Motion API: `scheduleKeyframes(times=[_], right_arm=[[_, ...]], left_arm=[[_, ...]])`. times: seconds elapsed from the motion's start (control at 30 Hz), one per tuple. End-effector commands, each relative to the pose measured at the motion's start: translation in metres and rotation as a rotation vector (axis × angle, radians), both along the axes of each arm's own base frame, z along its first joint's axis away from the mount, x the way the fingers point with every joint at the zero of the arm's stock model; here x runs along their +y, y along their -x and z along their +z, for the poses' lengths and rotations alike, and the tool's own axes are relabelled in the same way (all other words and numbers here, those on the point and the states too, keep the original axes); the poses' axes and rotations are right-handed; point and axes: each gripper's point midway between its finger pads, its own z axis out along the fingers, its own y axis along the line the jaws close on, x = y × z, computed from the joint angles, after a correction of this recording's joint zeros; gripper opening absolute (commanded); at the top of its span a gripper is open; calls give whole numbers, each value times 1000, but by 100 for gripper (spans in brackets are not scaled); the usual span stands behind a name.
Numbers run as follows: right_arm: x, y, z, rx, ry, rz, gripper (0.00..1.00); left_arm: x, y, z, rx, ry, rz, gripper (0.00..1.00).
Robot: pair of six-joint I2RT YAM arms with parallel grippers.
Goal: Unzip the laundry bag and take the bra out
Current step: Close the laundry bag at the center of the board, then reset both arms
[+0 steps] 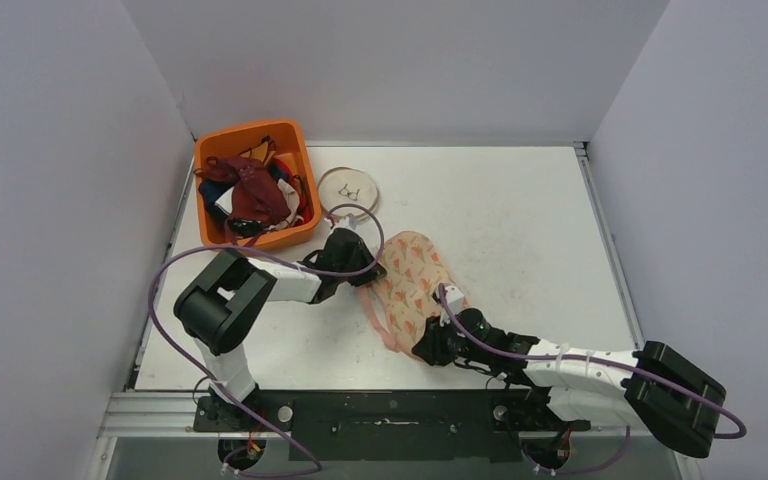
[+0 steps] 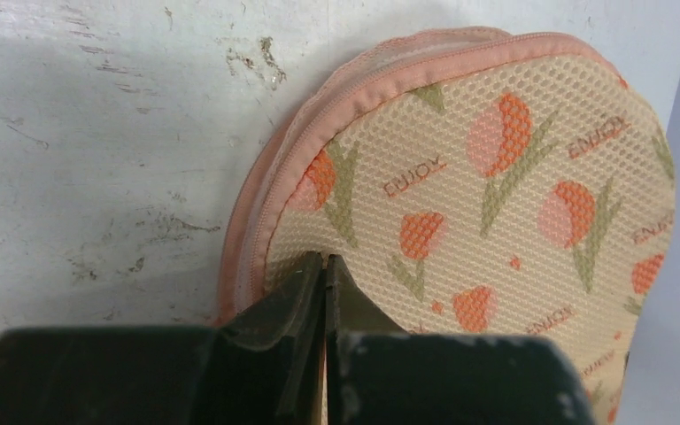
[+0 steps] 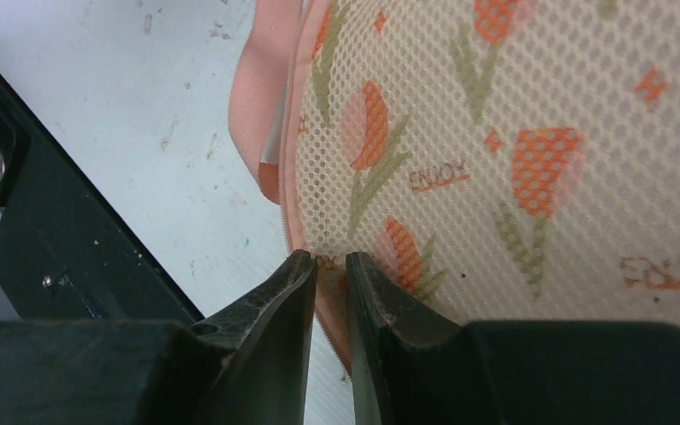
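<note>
Laundry bag (image 1: pixel 412 285), tulip-patterned mesh, flat on the table (image 1: pixel 520 220) toward the near edge, about midway along it; zipper (image 2: pixel 270 212) apparently closed. Clamped narrowly at its near rim on the pink trim: right gripper (image 3: pixel 331 266). Pressed together at its far rim: left gripper (image 2: pixel 326 266), any catch on fabric impossible to tell. Likely risk: trim seized instead of the zipper pull, so dragging the whole bag rather than opening it; possibly straining mesh. Printed repeatedly across the mesh: "ENJOY".

One laundry bag (image 1: pixel 412 285); one orange bin (image 1: pixel 250 130); one round disc (image 1: pixel 351 187); left pincer (image 2: pixel 326 258), right pincer (image 3: pixel 331 257): two.
</note>
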Motion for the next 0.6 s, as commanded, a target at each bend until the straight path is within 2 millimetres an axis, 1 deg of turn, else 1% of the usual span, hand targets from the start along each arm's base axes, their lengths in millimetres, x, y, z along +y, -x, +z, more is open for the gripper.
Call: scheduleKeyframes(times=[0.0, 0.07, 0.13, 0.23, 0.27, 0.3, 0.33, 0.37, 0.4, 0.43, 0.5, 0.57], right_arm=[[0, 0, -8, -4, 0, -24, 21], [0, -1, -6, -12, 8, -28, 21], [2, -3, -1, -24, 4, -32, 22], [5, -13, 21, -63, -11, -58, 27], [7, -18, 36, -91, -34, -74, 31], [6, -22, 46, -109, -33, -90, 37], [6, -26, 60, -132, -48, -99, 43], [4, -32, 73, -164, -52, -124, 50], [1, -37, 86, -196, -50, -142, 57], [-3, -41, 93, -214, -30, -160, 62], [-10, -52, 113, -257, -7, -202, 69], [-23, -64, 122, -285, 30, -268, 75]], left_arm=[[13, -4, -19, 5, -19, 46, 0], [12, -4, -16, -5, -9, 46, 0], [11, -5, -7, -22, 4, 42, 0], [10, -5, 12, -51, 23, 33, 0], [10, -5, 22, -65, 32, 30, 1], [8, -4, 31, -76, 44, 20, 4], [8, -2, 40, -86, 55, 15, 7], [7, -1, 56, -108, 71, 11, 11], [8, 1, 66, -122, 80, 8, 15], [8, 2, 77, -138, 88, 6, 19], [12, 6, 95, -167, 95, 6, 26], [17, 12, 111, -188, 105, 6, 30]])
